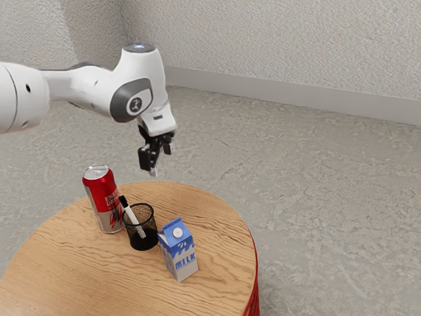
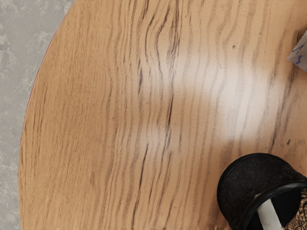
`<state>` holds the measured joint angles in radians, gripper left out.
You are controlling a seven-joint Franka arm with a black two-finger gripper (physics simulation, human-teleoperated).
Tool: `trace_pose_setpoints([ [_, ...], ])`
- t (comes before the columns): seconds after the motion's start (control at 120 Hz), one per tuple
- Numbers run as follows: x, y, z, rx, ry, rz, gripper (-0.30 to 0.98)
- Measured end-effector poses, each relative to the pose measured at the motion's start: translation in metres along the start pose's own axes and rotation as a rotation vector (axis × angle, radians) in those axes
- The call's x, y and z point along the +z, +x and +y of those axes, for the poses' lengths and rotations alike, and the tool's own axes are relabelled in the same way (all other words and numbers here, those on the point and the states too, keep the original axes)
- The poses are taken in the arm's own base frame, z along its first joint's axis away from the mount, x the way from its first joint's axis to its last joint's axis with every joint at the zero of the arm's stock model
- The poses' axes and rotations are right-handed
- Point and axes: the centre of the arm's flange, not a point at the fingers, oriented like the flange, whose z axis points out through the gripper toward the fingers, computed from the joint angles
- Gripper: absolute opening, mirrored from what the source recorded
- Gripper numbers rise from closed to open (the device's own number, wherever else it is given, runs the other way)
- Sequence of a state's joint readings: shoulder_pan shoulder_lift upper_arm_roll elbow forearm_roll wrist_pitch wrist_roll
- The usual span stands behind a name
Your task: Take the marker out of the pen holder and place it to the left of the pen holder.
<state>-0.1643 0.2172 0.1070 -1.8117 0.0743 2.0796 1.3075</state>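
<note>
A: While the table (image 1: 59,276) lies below, why is the gripper (image 1: 161,163) high, fingers apart, empty?

B: Clearance, likely, past the red can (image 1: 107,203). Pen holder (image 1: 143,242) below gripper, off to one side; marker (image 1: 134,219) inside, propped by the rim, black end up, presumably graspable

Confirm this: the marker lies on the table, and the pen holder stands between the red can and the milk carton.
Not quite: the exterior view shows the marker leaning inside the pen holder, not lying on the table. The holder does stand between the red can and milk carton.
</note>
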Motion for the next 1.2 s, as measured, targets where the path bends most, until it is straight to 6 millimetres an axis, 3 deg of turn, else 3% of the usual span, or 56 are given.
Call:
trace_pose_setpoints([
  [0.142,0.004,-0.011,0.04,0.059,-0.054,-0.009,0.69],
  [0.292,0.03,-0.014,0.078,0.128,-0.122,-0.011,0.69],
  [0.467,0.043,-0.01,0.1,0.194,-0.141,-0.008,0.69],
  [0.825,0.055,-0.009,0.108,0.271,-0.172,-0.048,0.69],
  [1.1,0.068,-0.048,0.096,0.224,-0.173,-0.183,0.69],
  [1.2,0.072,-0.052,0.094,0.205,-0.171,-0.2,0.66],
])
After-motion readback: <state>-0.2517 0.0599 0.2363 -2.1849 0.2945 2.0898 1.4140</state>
